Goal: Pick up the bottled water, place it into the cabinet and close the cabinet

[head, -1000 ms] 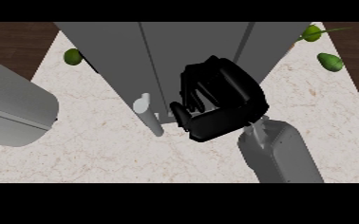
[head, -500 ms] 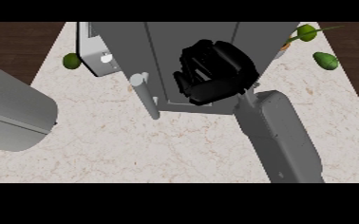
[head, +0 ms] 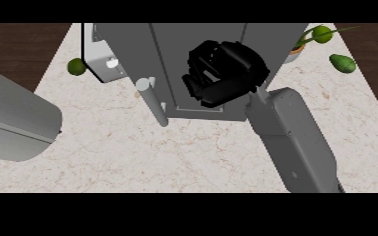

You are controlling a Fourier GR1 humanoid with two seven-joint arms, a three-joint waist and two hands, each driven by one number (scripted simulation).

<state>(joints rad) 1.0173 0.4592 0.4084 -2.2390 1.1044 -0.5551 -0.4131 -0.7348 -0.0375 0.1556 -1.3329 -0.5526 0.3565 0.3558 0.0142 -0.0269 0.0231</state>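
The grey cabinet [head: 170,50] stands shut at the middle of the counter. The door [head: 100,55] is shut across the front, and a bar handle [head: 151,100] at its left juts toward me. My right hand [head: 221,77] sits at the front of the shut door with its fingers curled inward and empty. The bottled water shows nowhere on the counter; it is out of sight behind the shut door. My left forearm [head: 22,120] lies at the left edge, and its hand is out of sight.
Green fruits lie at the back left [head: 77,66] and back right [head: 342,62]. A small potted plant [head: 317,35] stands beside the cabinet's right side. Pale marble counter [head: 148,155] stretches in front of the cabinet, with dark wood beyond its far corners.
My right hand has moved away from me, pushing the cabinet's door shut. A silver appliance left of the cabinet has come into view. Little differs over the last half second.
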